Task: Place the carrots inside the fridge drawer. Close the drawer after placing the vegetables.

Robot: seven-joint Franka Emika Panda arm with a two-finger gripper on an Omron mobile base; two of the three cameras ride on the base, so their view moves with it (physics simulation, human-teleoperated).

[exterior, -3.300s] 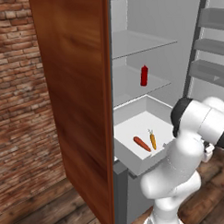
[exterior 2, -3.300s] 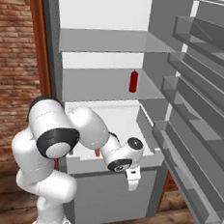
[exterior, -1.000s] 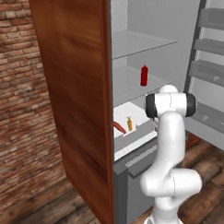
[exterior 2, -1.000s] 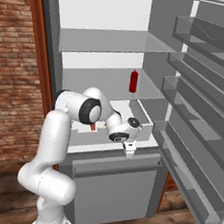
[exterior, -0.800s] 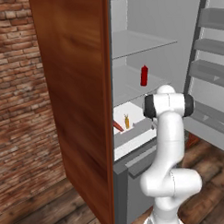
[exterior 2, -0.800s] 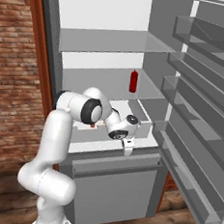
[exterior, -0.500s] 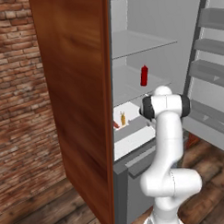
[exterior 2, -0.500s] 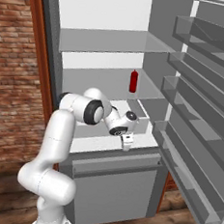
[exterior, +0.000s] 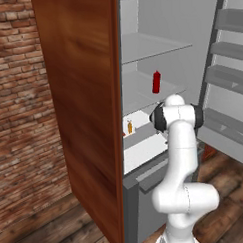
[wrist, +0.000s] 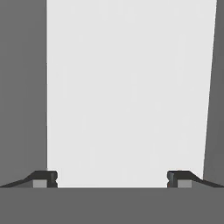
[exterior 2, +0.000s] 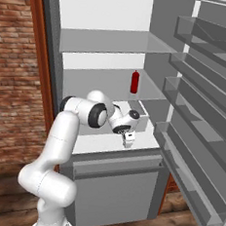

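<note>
The fridge drawer (exterior 2: 114, 165) is pushed most of the way in, and a strip of its white floor (exterior 2: 99, 144) still shows above its grey front. My gripper (exterior 2: 127, 140) points down over the fridge's white floor, just in front of the drawer's front. It is open (wrist: 111, 177) with nothing between its fingertips (wrist: 43, 177), and the white floor lies below. In the left base view only a reddish sliver of the red carrot (exterior: 124, 135) shows in the drawer at the wooden panel's edge. My arm hides the drawer's right half there.
An orange carrot lies in the drawer beside the red one. An upright red bottle (exterior 2: 134, 82) is on the shelf above. The open fridge door (exterior 2: 203, 109) with its racks juts out on the right. A wooden panel (exterior: 87, 95) flanks the fridge's left side.
The drawer has slid inward, carrying both carrots with it. My arm has reached deeper into the fridge, and the gripper has stayed open.
</note>
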